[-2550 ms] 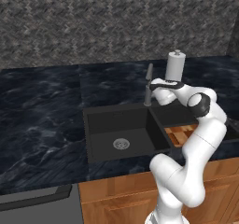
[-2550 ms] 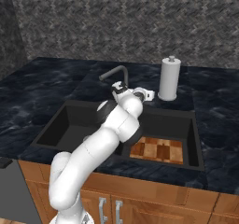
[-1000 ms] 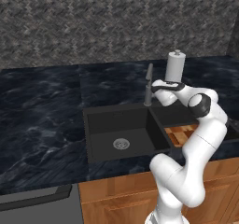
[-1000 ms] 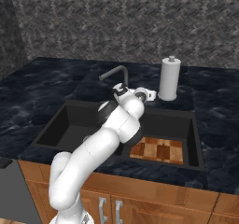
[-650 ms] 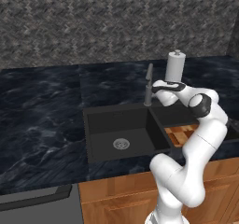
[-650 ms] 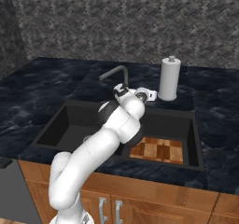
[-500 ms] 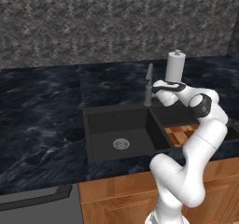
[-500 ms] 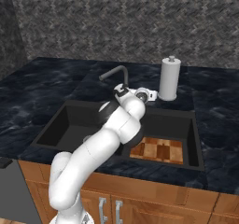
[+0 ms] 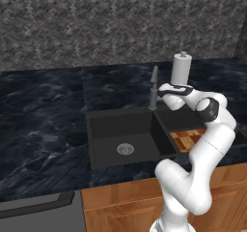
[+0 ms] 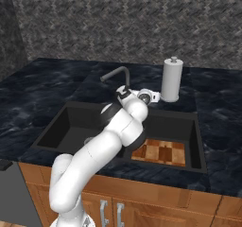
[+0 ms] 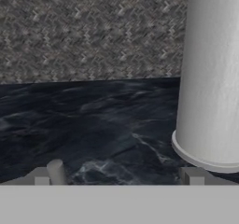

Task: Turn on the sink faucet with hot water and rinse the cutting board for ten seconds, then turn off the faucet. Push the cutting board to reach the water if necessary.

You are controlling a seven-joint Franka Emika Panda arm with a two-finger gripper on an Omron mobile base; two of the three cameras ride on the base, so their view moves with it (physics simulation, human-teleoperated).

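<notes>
Jaws stand apart with the faucet's grey handle between them, close by the left finger: in the hand view the two finger tips sit at the bottom, far from each other, with bare dark countertop (image 11: 93, 125) showing across the rest of the gap. From the left base view the gripper (image 9: 163, 92) hangs just beside the upright stem of the faucet (image 9: 154, 87), at the back rim of the sink (image 9: 96, 129); whether it touches the stem I cannot tell. In the right base view the faucet (image 10: 116, 74) curves its spout out to the left over the sink (image 10: 198, 141), and the gripper (image 10: 124, 92) sits low at the base of the stem, partly hidden by the white arm. The cutting board (image 10: 163, 152) lies flat on the floor of the right-hand basin, well apart from the spout; from the left it shows as an orange-brown strip (image 9: 185, 139) behind the arm. A round silver drain (image 9: 125, 149) marks the left basin. The white upright cylinder (image 10: 171, 79) stands on the counter behind the sink, and looms at the right of the hand view (image 11: 212, 78).
</notes>
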